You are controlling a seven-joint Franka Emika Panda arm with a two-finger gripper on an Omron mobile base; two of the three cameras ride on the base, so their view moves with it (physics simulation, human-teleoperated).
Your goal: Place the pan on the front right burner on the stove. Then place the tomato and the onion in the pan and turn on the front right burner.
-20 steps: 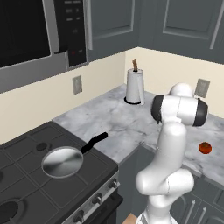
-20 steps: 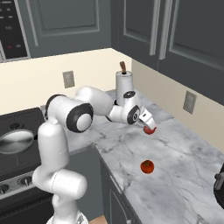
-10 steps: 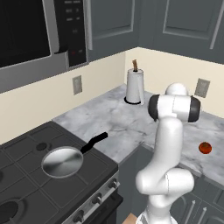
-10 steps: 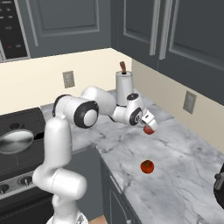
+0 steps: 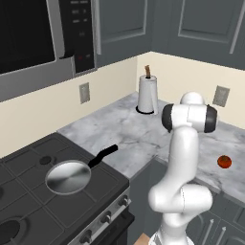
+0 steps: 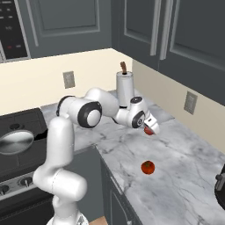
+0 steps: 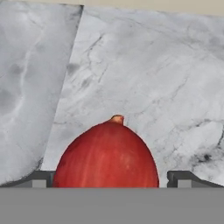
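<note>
Two vegetables are in play: the red onion (image 7: 106,155) sits on the tabletop between the open end effector (image 6: 150,128) fingertips (image 7: 40,179), and the tomato (image 6: 148,167) lies apart on the marbled tabletop (image 6: 184,176). In the right base view the arm reaches out over the tabletop, with the end effector held above the surface near the paper towel roll (image 6: 125,88), the onion showing red at its tip. The hand view looks down on grey marble with the onion filling the lower middle, its small stem end pointing up in the frame, a dark finger at each side of it.

In the left base view the pan (image 5: 68,176) rests on the stove (image 5: 28,201) over the front right burner, its black handle (image 5: 103,155) angled toward the tabletop and reaching past the stove's edge. The pan is empty. The tomato (image 5: 224,161) lies well apart from the stove, beyond the arm's white column. Silver knobs (image 5: 106,218) line the stove's front panel.
</note>
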